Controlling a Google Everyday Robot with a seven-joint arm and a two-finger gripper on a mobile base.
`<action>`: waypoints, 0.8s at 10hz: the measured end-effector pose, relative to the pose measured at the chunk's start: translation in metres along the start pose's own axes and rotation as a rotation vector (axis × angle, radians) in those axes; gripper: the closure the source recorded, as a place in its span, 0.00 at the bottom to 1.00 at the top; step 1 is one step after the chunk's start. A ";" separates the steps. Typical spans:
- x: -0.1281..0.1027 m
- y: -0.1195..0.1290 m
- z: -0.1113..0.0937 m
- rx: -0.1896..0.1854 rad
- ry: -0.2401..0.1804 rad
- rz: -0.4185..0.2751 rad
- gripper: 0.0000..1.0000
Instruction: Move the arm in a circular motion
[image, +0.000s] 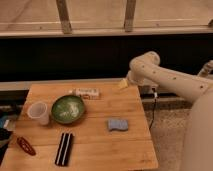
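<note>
1. The arm (170, 80) reaches in from the right, its elbow raised above the worktop's (100, 145) far right corner, probably to circle clear of the green bowl (68, 109).
2. Its tool (123, 84) hovers at that corner; whether it is open or closed cannot be told.

The robot's cream-white arm (172, 82), built of thick, smooth tubular segments. It ends in a small pale yellowish gripper (123, 84), which sits above the far right edge of a wooden table. Just behind the gripper, the casing swells into a rounded elbow joint (145, 64) with a soft sheen. Farther back from the tip, a row of small dark screw holes (176, 80) dots the long segment. Farthest from the gripper, the shell widens into a broad, plain, pale body panel (200, 135) at the lower right.
</note>
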 end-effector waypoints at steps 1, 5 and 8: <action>-0.014 0.030 -0.001 -0.027 -0.015 -0.059 0.20; -0.021 0.137 -0.012 -0.121 -0.027 -0.254 0.20; 0.008 0.181 -0.027 -0.158 0.009 -0.320 0.20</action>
